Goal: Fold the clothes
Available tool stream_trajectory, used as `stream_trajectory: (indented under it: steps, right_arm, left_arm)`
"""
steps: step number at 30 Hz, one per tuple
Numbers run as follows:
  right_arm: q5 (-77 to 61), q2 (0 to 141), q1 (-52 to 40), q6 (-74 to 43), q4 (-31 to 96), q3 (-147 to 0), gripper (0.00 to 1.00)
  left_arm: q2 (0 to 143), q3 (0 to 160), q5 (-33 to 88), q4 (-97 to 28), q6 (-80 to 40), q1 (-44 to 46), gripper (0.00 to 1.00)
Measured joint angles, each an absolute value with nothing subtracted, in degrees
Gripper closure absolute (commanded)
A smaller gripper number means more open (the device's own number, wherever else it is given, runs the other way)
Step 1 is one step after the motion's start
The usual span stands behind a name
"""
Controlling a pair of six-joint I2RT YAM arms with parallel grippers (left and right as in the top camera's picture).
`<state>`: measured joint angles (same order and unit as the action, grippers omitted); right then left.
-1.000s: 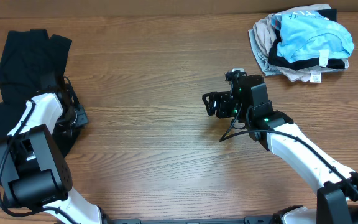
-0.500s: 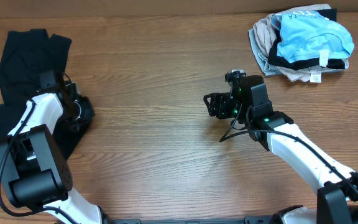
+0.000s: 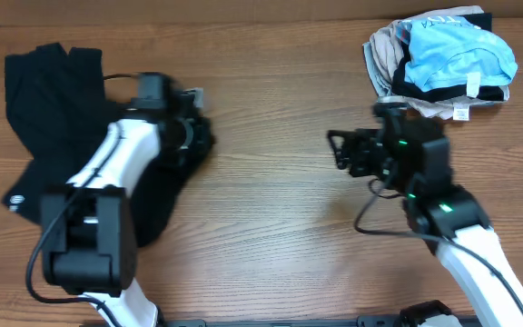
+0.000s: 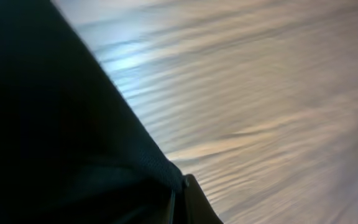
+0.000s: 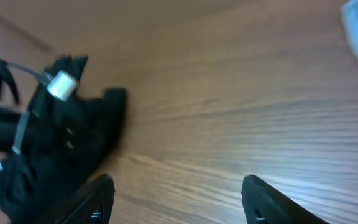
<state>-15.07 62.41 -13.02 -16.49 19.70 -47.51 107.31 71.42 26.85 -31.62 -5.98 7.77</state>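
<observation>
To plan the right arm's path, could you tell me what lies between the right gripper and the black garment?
Only bare table separates the right gripper from the black garment, as the overhead view shows.

You're looking at a black garment [image 3: 34,109], plain apart from 1 small round white logo [image 3: 14,203]. The table [image 3: 271,227] is mid-brown wood with a fine, streaky grain. A light blue garment [image 3: 461,54] has black trim and a white tag [image 3: 470,86]; the garment under it [image 3: 381,56] is beige-grey. The left arm [image 3: 116,154] and right arm [image 3: 466,245] are white with black joints, and small green lights [image 3: 398,143] glow on the right one.
</observation>
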Motion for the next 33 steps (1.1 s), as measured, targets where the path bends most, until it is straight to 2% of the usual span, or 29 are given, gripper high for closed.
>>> stream_trajectory:
  steps: [7,9,11,12,13,17,21,27,33]
  right_arm:
    - [-15.03,51.48,-6.11,-16.82,24.82,-47.55,0.30]
    - [-15.05,48.93,-4.82,-17.21,25.54,-47.55,0.30]
    - [-15.03,46.89,-4.10,-17.58,26.26,-47.55,0.30]
    - [-15.05,46.04,-3.90,-17.78,26.68,-47.55,0.30]
    - [-15.03,45.23,-3.75,-17.82,27.09,-47.57,0.30]
    - [-15.11,44.31,-3.75,-18.00,29.02,-47.57,0.30]
    - [-16.36,45.52,-3.75,-18.09,30.35,-47.57,0.30]
    - [-20.60,52.64,-4.99,-18.59,28.73,-47.57,0.31]
    - [-23.86,67.37,-12.86,-21.08,19.90,-47.59,0.35]
  left_arm:
    - [107.33,71.53,27.49,-23.00,-5.93,21.56,0.93]
    - [107.33,71.55,27.42,-19.22,-5.61,25.32,0.73]
    - [107.33,71.64,27.22,-16.49,-5.54,28.23,0.39]
    - [107.33,71.77,27.11,-15.55,-5.63,29.65,0.16]
    - [107.33,71.94,26.92,-15.35,-5.58,30.50,0.00]
    - [107.39,75.02,26.13,-18.61,-5.58,31.14,0.00]
    - [107.68,82.94,25.80,-29.36,-5.58,27.38,0.00]
    - [107.70,95.59,24.16,-44.45,-5.58,15.18,0.00]
    - [107.70,98.85,20.88,-49.63,-5.58,2.79,0.00]
